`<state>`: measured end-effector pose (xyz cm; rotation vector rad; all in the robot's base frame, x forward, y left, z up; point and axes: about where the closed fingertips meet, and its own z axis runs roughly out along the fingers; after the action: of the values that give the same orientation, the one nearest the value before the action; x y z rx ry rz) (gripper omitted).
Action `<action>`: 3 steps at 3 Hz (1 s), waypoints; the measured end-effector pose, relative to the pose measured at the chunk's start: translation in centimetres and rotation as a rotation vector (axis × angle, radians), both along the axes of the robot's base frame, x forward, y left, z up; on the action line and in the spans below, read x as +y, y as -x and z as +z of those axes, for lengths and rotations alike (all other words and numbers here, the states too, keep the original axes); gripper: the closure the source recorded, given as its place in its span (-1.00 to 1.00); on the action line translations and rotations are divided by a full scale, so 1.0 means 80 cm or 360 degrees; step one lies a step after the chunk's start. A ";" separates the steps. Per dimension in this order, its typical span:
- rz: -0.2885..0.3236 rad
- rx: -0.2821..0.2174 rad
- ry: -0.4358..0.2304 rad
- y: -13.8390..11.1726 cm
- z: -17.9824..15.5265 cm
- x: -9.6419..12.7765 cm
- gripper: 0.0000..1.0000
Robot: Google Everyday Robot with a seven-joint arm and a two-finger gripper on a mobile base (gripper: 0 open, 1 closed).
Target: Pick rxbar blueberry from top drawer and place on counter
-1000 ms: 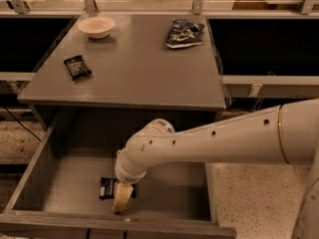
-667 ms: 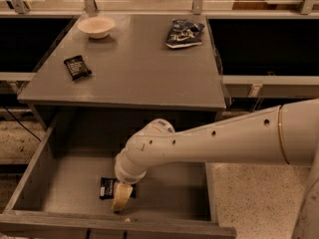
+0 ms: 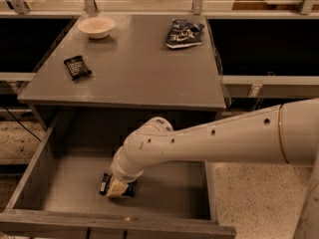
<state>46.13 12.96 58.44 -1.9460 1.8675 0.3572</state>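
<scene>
The rxbar blueberry (image 3: 105, 183), a small dark-blue wrapped bar, lies flat on the floor of the open top drawer (image 3: 164, 185), near the front and left of centre. My gripper (image 3: 115, 188) reaches down into the drawer from the right and sits right on top of the bar, covering most of it. Only the bar's left end and a dark edge on the right show. The grey counter (image 3: 134, 68) lies above and behind the drawer.
On the counter stand a white bowl (image 3: 96, 26) at the back left, a black wrapped bar (image 3: 77, 66) at the left, and a puffy blue-and-white snack bag (image 3: 183, 33) at the back right. My white arm (image 3: 224, 141) crosses the drawer's right side.
</scene>
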 end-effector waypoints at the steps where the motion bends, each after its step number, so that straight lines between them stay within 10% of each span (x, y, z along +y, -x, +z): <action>1: 0.0000 0.0000 0.0000 0.000 0.000 0.000 0.93; 3: 0.0000 0.0000 0.0000 0.000 0.001 0.000 1.00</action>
<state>46.12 12.96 58.49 -1.9461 1.8675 0.3572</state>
